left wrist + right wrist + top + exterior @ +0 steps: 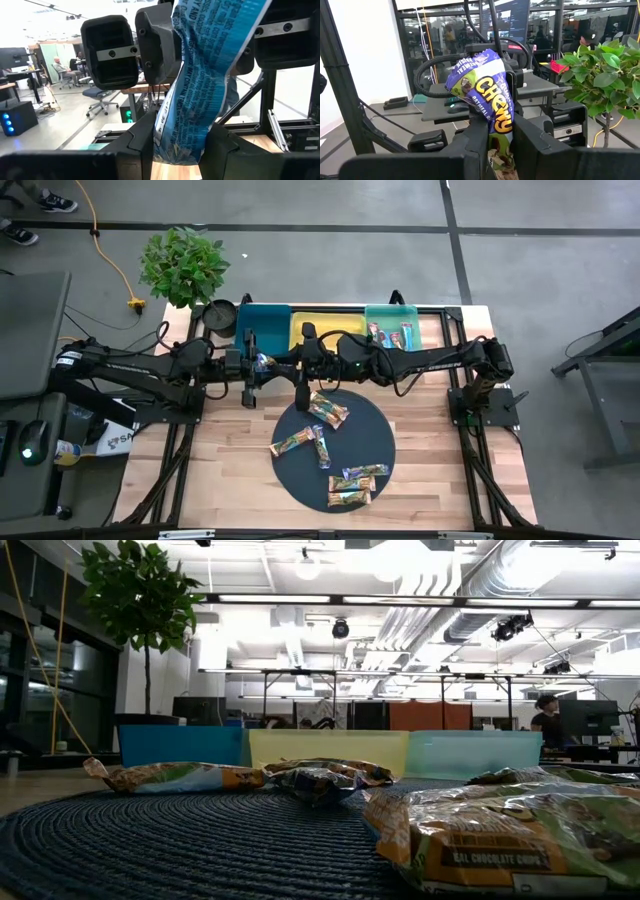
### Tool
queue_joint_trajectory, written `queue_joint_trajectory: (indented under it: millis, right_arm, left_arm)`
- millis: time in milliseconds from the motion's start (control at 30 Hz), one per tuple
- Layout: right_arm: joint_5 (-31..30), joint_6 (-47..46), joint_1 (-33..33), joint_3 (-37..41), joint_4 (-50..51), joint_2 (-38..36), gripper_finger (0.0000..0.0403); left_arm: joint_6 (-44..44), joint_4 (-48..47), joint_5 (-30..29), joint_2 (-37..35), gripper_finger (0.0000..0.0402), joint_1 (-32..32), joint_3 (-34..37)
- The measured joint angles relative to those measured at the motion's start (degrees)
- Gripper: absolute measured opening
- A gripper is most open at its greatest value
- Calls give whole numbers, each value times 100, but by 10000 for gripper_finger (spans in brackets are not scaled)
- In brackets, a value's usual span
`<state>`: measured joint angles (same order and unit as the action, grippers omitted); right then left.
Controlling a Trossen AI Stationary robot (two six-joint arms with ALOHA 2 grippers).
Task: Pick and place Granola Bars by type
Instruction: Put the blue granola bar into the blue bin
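crinkly wrappers, pinched from both ends

a pale wooden bench [420, 470] under office lights carries a dark round mat [375, 430] strewn with granola bars [328, 411], three bins at its far edge. both arms meet above the mat's far rim. the left gripper [181, 150] and right gripper [499, 145] each have jaws clamped on one blue bar [200, 85], held aloft between them. the bars look light, their glossy film slippery and soft, so a mid-body pinch seems safest.
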<state>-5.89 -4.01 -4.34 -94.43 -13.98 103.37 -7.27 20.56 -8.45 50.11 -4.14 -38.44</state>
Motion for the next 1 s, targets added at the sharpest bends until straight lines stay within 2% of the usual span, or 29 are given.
queue_joint_trajectory:
  millis: [600, 800, 1000]
  right_arm:
    - [95, 210, 0, 2, -171, 2, 62]
    - [484, 162, 26, 2, -211, 2, 109]
    - [535, 169, 22, 2, -254, 2, 175]
  left_arm:
    - [6, 1, -8, -4, 110, -2, -9]
    - [4, -65, -11, -2, 110, -2, -9]
    - [12, -143, -45, 4, 110, 0, -2]
